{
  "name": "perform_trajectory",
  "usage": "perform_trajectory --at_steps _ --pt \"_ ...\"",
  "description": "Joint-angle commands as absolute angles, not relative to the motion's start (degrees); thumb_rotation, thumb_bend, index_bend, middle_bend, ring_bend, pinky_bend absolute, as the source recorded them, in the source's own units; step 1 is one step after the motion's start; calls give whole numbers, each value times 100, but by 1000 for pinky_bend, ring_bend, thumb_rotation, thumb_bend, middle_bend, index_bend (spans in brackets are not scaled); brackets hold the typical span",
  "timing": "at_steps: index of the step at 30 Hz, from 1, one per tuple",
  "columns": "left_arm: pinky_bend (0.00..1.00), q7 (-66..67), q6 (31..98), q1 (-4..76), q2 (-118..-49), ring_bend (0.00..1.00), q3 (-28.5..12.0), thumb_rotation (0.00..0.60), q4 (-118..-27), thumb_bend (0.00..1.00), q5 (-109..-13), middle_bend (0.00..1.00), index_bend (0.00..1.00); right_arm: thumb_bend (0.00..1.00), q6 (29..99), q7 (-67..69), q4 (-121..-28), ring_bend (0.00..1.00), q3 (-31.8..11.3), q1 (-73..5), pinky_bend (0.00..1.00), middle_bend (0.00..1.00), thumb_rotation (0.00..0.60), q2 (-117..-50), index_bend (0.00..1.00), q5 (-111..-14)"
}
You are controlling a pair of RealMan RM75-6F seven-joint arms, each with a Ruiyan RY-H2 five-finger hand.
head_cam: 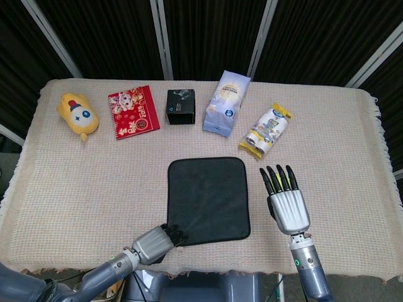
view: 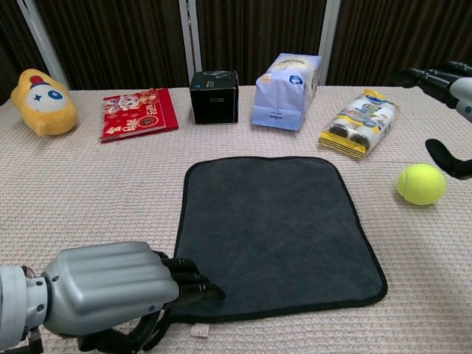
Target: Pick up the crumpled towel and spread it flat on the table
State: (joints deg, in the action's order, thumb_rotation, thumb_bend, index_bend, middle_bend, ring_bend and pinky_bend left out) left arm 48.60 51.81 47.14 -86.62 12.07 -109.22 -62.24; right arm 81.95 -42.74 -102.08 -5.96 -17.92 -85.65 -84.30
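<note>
The dark towel (head_cam: pixel 208 200) lies flat mid-table, its seven o'clock corner pinched by the left hand (view: pixel 110 291), while the right hand (head_cam: pixel 287 204) hovers at three o'clock, fingers straight and empty

The towel (head_cam: pixel 208 199) (view: pixel 273 231) was a dark charcoal-grey square of soft cloth with a stitched black edge and rounded corners. It lay spread flat on the table (head_cam: pixel 88 182) (view: pixel 88 192), near the middle of the front half, with no visible folds or creases. Its sides ran roughly parallel to the table's edges. In the chest view the cloth widened slightly toward the near edge, and a small pale label showed at its near-left corner. That corner lay under the dark fingers (head_cam: pixel 174 233) (view: pixel 186 276) of the left hand (head_cam: pixel 151 244) (view: pixel 110 289), which pinched it against the table.
</note>
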Motion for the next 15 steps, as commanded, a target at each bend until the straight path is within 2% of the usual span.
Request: perform_trajectory --at_steps 1,3,5,7,11,13,15 --pt "241 4898 5162 4734 -8638 67 1228 600 -10944 1000 -6203 104 41 593 8194 -4273 -10206 62 -597 -1790 65 128 600 -8564 0 -8430" --pt "241 4928 5168 4739 -8623 67 1240 600 -10953 961 -6176 84 35 592 8196 -4279 -10210 63 -605 -1788 65 129 600 -8561 0 -8428" --pt "224 4936 5235 4718 -8637 59 1222 600 -10936 836 -6208 55 23 592 8193 -4284 -10198 63 -606 -1783 65 129 600 -8564 0 -8416" --pt "161 4864 5357 4649 -8691 20 1187 600 -10880 588 -6347 14 4 593 8186 -4267 -10171 62 -604 -1780 65 129 600 -8570 0 -8410" --pt "45 4792 5551 4533 -8797 0 1138 600 -10782 238 -6580 0 0 592 8149 -4248 -10110 62 -593 -1778 65 128 600 -8578 0 -8383" --pt "26 4769 5719 4455 -8883 0 1076 600 -10732 123 -6753 0 0 589 8154 -4253 -10080 60 -592 -1780 65 128 600 -8578 0 -8407" --pt "11 4726 5831 4401 -8939 0 1030 600 -10701 63 -6871 0 0 586 8162 -4255 -10074 59 -594 -1778 65 128 600 -8576 0 -8418"
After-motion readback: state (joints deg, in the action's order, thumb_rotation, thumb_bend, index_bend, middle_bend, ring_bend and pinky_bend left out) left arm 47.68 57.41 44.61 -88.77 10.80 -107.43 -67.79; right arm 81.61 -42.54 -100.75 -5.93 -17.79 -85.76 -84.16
